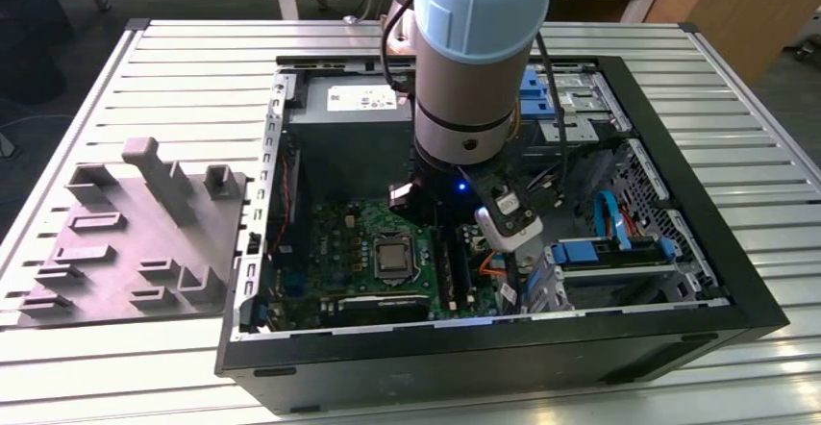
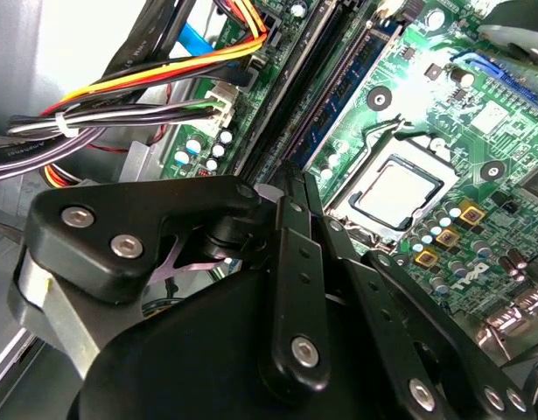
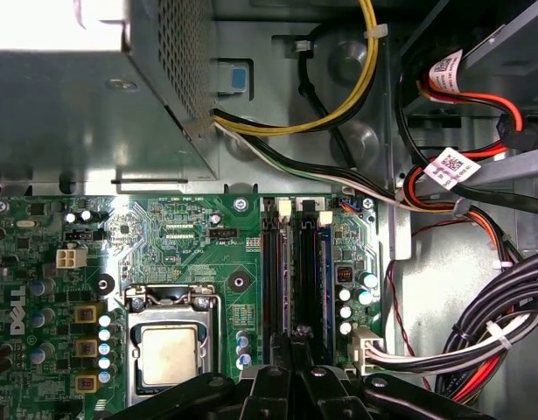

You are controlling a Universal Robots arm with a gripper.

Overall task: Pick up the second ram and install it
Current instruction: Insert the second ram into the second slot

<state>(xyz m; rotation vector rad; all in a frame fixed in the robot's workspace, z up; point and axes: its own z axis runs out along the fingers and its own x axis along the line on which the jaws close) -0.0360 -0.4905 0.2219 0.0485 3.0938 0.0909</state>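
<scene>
Arm down inside the open computer case [image 1: 718, 281]

The gripper [image 3: 290, 350] hangs right over the memory slots [image 3: 295, 271] beside the processor socket [image 3: 168, 350], fingers drawn together; a blue-green stick, apparently the second ram [image 3: 310, 273], stands seated in 1 slot, grey holder tray [image 1: 129, 242] outside

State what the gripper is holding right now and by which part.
Cannot be told. The gripper sits low over the memory slots on the motherboard; its linkage hides the fingertips and anything between them.

The second ram [image 3: 309, 280], a slim dark blue-green stick, is sitting upright on its long edge in the motherboard's [image 3: 190, 236] slot row, just beside the CPU socket [image 3: 168, 350].
</scene>
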